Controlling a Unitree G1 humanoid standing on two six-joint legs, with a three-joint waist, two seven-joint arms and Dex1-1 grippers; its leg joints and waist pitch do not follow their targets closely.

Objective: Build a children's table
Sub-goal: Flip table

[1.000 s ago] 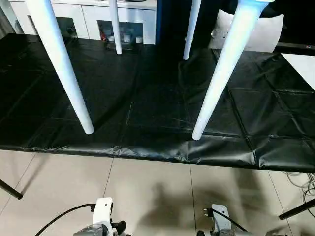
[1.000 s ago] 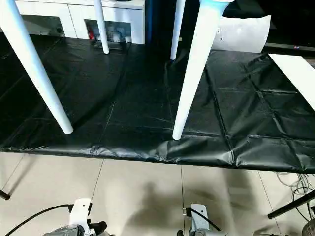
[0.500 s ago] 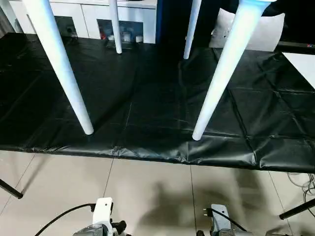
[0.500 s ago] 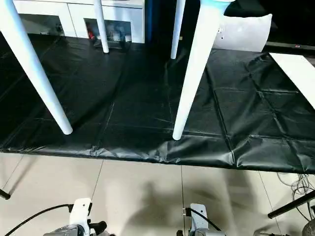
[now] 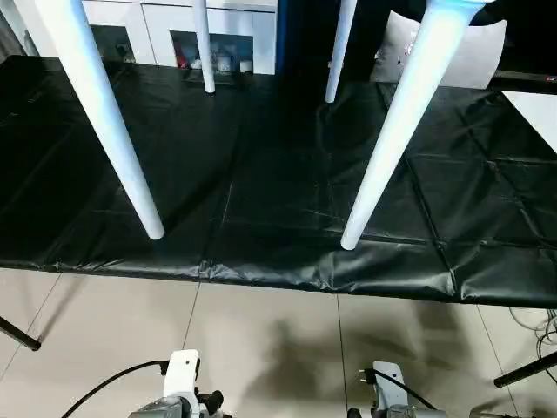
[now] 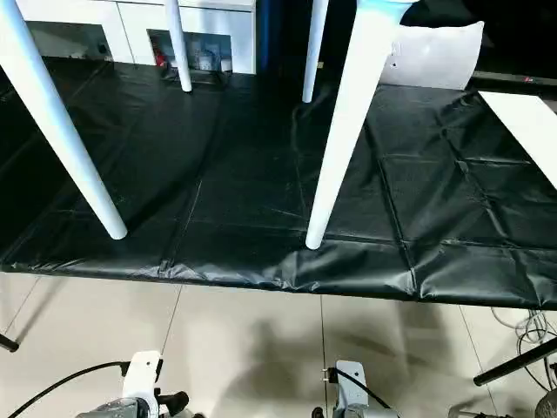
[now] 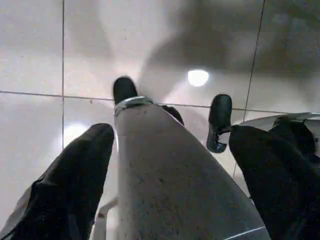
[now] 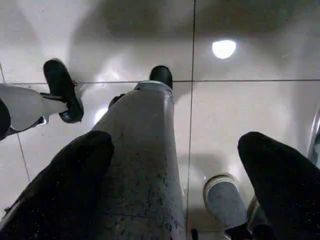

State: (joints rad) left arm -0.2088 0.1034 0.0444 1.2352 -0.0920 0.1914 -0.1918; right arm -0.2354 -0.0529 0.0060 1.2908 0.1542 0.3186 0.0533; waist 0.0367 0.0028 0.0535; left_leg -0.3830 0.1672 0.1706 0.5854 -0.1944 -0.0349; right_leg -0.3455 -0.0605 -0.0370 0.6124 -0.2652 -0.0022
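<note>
The children's table stands upright on four white tapered legs on a black sheet (image 5: pixel 278 174). The near left leg (image 5: pixel 113 131) and the near right leg (image 5: pixel 392 131) rest close to the sheet's front edge. The far left leg (image 5: pixel 204 48) and the far right leg (image 5: pixel 338 48) stand at the back. The table's top lies beyond the picture's upper edge. My left gripper (image 7: pixel 171 134) hangs open over the tiled floor, apart from the table. My right gripper (image 8: pixel 175 142) is open too and holds nothing. My own grey legs and black feet show beyond the fingers.
A white shelved cabinet (image 5: pixel 157 26) stands behind the sheet, with a grey-white cushion-like panel (image 5: pixel 470 52) at the back right. A white board (image 5: pixel 535 109) lies at the right edge. Black stand feet (image 5: pixel 17 335) (image 5: pixel 522 370) and cables cross the tiled floor (image 5: pixel 261 340).
The head camera has tilted slightly, so the whole picture has shifted a little. The table and both grippers have not moved.
</note>
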